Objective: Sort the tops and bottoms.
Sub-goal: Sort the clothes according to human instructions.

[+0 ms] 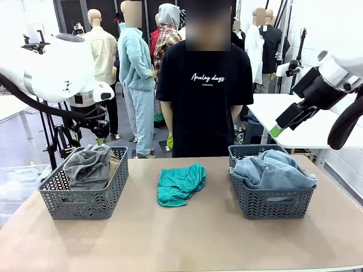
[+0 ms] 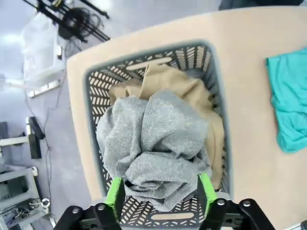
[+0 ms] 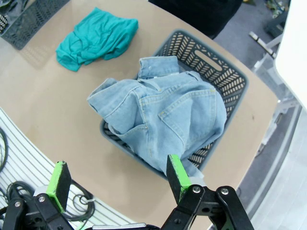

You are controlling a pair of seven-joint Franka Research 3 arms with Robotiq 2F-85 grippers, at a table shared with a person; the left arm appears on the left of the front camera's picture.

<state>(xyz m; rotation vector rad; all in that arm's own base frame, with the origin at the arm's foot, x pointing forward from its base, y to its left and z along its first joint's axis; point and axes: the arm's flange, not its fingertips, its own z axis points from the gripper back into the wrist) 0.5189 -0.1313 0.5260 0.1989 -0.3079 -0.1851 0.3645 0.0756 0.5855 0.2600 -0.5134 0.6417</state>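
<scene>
Risk check, near to far.

On the right side of the surface (image 1: 181,241), the right basket (image 1: 272,207) holds the jeans (image 1: 272,167). They pile above the rim, with a fold spilling over the wall on the near-left side. Bump that basket and I'd expect the heavy denim to slide out under its own weight. The right claw (image 3: 116,168) hangs above it, spread wide, pinching nothing. That's fine unless it dips into the pile.

On the left side, the left basket (image 1: 85,207) has the grey top (image 2: 153,139) heaped over the tan top (image 2: 168,84), up to the rim or higher. The left claw (image 2: 160,189) sits right over the heap, pads spread, nothing gripped that I can see. Grey cloth lies just below the pads, so closing or a low pass could hook it and drag it out. The lattice walls could also snag a pad.

Then the teal top (image 1: 180,184) lies loose on the surface between the baskets, apart from both. I judge it's the one item left to sort. It's crumpled and low, so a shallow pinch may take one layer. It would then unfurl and the trailing hem could catch a rim. The left basket looks nearly full, so it may not seat.

Both arms reaching for the middle is a clash risk. The person (image 1: 204,102) stands at the far edge behind the teal top, so any overreach goes toward them.
</scene>
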